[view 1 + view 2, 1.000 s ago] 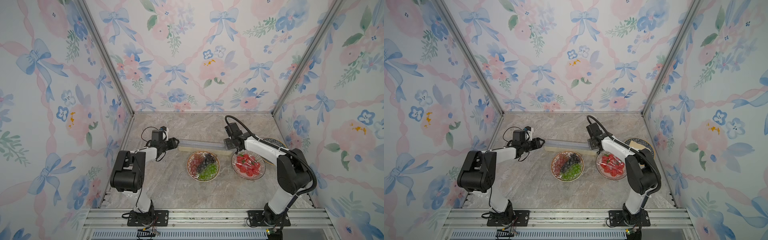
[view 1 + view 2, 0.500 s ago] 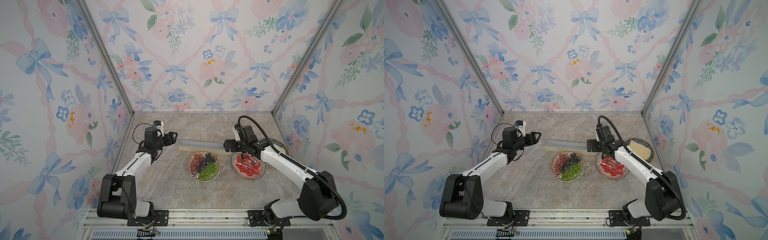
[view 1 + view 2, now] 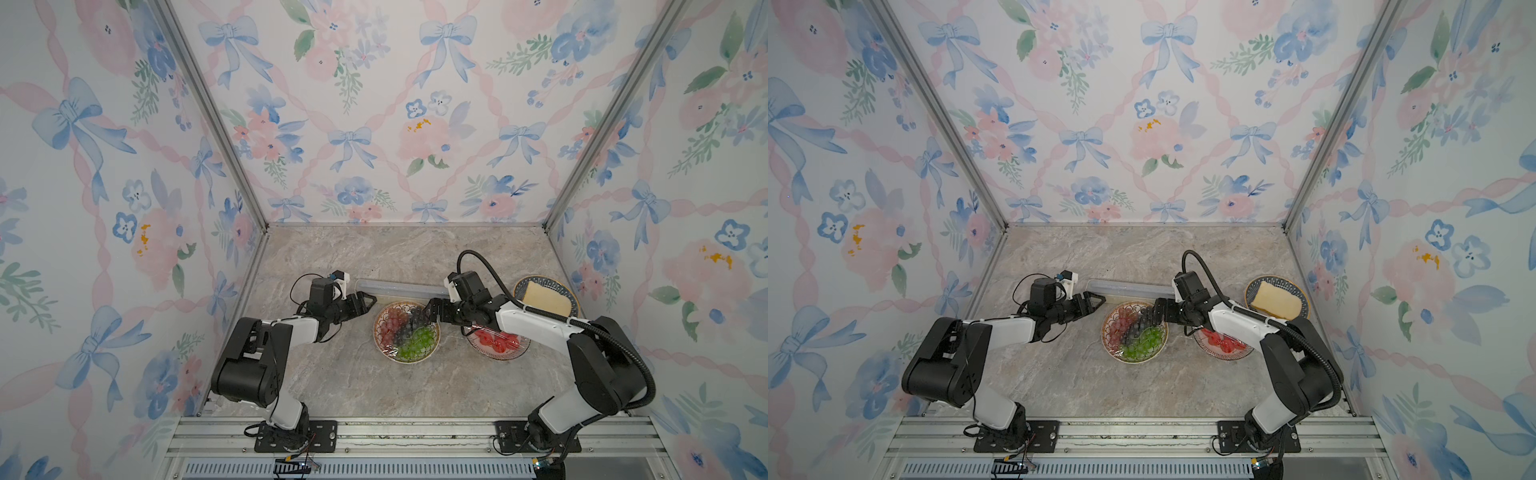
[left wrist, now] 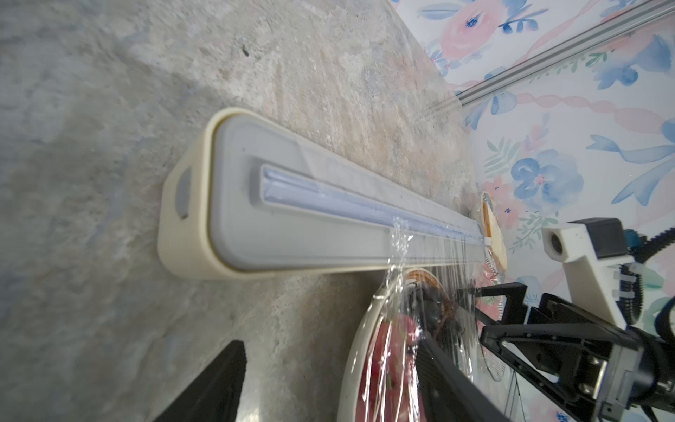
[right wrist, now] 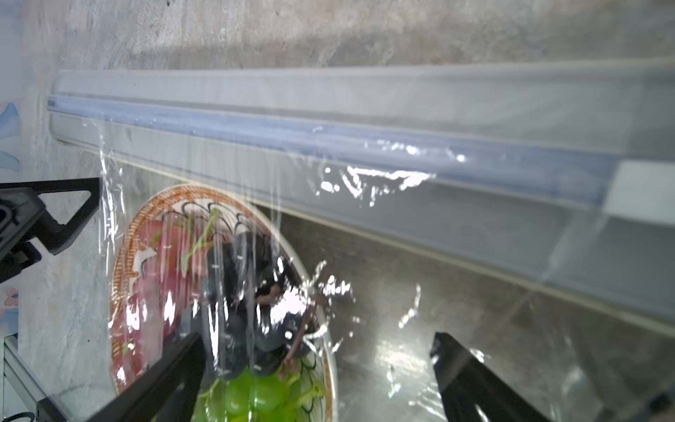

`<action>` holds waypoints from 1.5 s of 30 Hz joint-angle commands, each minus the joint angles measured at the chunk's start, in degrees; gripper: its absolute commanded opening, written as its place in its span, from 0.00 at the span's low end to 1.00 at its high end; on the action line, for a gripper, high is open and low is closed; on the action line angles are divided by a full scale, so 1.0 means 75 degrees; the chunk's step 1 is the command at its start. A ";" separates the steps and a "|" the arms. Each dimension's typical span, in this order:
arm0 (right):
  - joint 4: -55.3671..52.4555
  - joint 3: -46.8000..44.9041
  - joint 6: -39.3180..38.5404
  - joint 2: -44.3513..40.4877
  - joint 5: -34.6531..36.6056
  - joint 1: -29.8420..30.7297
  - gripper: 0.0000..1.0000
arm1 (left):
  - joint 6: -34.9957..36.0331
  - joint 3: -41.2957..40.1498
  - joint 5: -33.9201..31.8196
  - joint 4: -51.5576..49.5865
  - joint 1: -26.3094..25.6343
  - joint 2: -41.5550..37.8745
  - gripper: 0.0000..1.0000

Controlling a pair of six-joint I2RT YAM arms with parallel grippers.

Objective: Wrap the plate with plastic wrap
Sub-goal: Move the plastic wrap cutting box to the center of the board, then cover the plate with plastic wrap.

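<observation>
text: none legible | labels: none | numbers: none

Marbled tabletop (image 3: 374, 386) bears a cream wrap box (image 3: 399, 287), grape plate (image 3: 375, 332), strawberry dish (image 3: 498, 357) and blue plate (image 3: 544, 282).

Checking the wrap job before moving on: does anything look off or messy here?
The plastic wrap draped over the grape plate is still joined to the box, and its side edge is bunched and crinkled. Left pincer and right pincer both stand open.

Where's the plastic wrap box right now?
In both top views the plastic wrap box lies just behind the grape plate, its ends near the left gripper and right gripper.
</observation>
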 commanded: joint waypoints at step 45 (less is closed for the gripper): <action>0.0220 0.0563 -0.1064 -0.0059 -0.0254 0.0306 0.99 | 0.0106 0.0422 0.1077 0.0667 -0.0706 0.1146 0.35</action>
